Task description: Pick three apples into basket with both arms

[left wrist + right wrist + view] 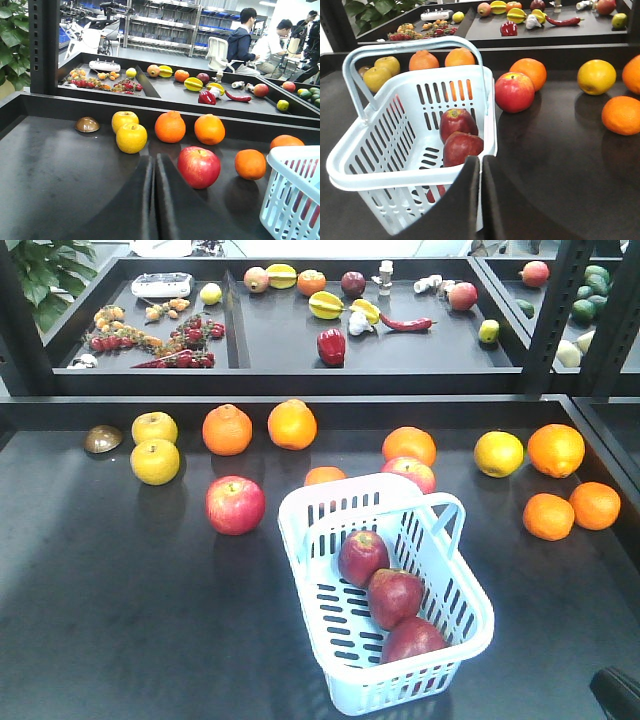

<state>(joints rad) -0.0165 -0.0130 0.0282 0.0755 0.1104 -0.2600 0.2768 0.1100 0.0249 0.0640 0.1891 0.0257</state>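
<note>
Three dark red apples lie in a row inside the pale blue-white basket [300, 515]: one at the back [362, 557], one in the middle [395, 597], one at the front [412, 640]. In the right wrist view, two apples [457, 122] [461, 147] show over the basket's near rim [380, 179]. My right gripper [481, 159] is shut and empty, just outside that rim. My left gripper [152, 157] is shut and empty above the table, left of a corner of the basket [292, 195]. Only my right gripper's jaws show in the exterior view.
A brighter red apple [235, 504] sits left of the basket, close to my left gripper, and another [410, 473] behind it. Oranges [227, 429] and yellow apples [155, 461] line the table's back; more oranges [548, 516] lie at the right. A raised shelf [300, 380] of fruit stands behind.
</note>
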